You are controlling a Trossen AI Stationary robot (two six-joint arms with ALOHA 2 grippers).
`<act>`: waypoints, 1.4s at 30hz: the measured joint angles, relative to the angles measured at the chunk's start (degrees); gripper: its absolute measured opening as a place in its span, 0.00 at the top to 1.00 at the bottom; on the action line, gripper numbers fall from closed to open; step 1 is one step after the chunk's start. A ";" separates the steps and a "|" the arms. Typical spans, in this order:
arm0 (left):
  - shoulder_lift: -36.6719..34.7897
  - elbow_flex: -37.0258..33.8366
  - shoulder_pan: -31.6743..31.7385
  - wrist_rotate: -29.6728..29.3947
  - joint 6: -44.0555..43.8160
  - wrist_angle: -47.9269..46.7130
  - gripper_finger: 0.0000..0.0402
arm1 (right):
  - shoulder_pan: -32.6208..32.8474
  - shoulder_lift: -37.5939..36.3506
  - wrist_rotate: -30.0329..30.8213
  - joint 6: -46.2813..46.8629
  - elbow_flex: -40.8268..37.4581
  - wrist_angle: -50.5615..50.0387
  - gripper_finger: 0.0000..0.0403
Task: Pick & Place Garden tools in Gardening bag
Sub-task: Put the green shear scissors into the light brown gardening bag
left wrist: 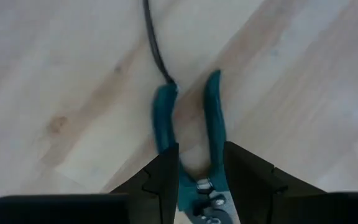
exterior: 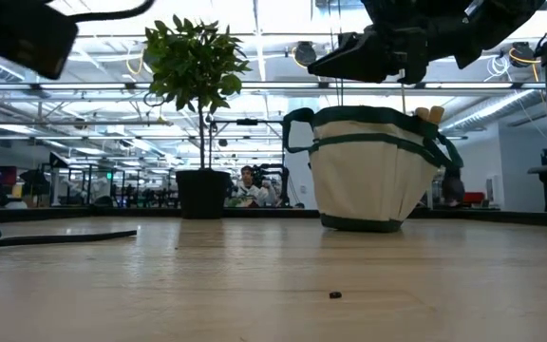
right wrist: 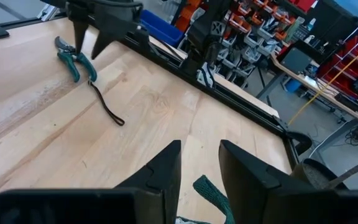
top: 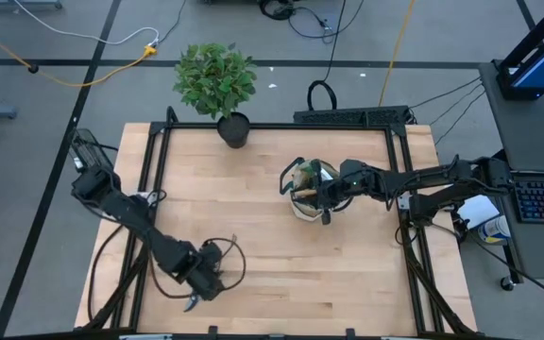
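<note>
here the left gripper straddles the pruning shears, fingers apart; right gripper likewise parted.

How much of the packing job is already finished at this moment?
Mostly done, it seems: wooden tool handles stick out of the beige canvas bag with dark green trim, and the right end effector hovers open over it. In hand: the left end effector sits open around the teal-handled pruning shears lying on the wooden table. Left: gripping and bagging them.

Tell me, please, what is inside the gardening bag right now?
Wooden handle ends poke above the gardening bag rim. The right claw hovers over its opening; everything deeper is hidden by the canvas.
</note>
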 joint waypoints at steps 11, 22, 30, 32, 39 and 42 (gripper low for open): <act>0.00 -6.61 -2.69 -0.58 -3.49 4.05 0.68 | 0.00 0.00 -0.02 1.65 -0.02 0.40 0.75; 0.00 -9.03 -2.08 -3.94 2.64 6.08 0.68 | 0.00 0.00 -0.02 5.32 -0.02 0.14 0.75; -0.35 -13.00 -0.90 -3.92 3.34 13.10 0.75 | 0.44 0.02 0.25 6.98 -0.07 -2.75 0.75; -0.34 -13.00 -0.77 -3.94 5.22 12.77 0.83 | 0.94 0.02 0.22 7.02 -0.07 -3.32 0.75; 0.31 -9.67 0.23 -10.56 9.77 11.42 0.88 | 3.83 0.02 0.30 7.48 -0.07 -4.54 0.75; 0.13 -5.80 2.00 -17.09 14.85 8.44 0.88 | 5.30 -0.58 2.40 7.23 -0.07 -5.13 0.75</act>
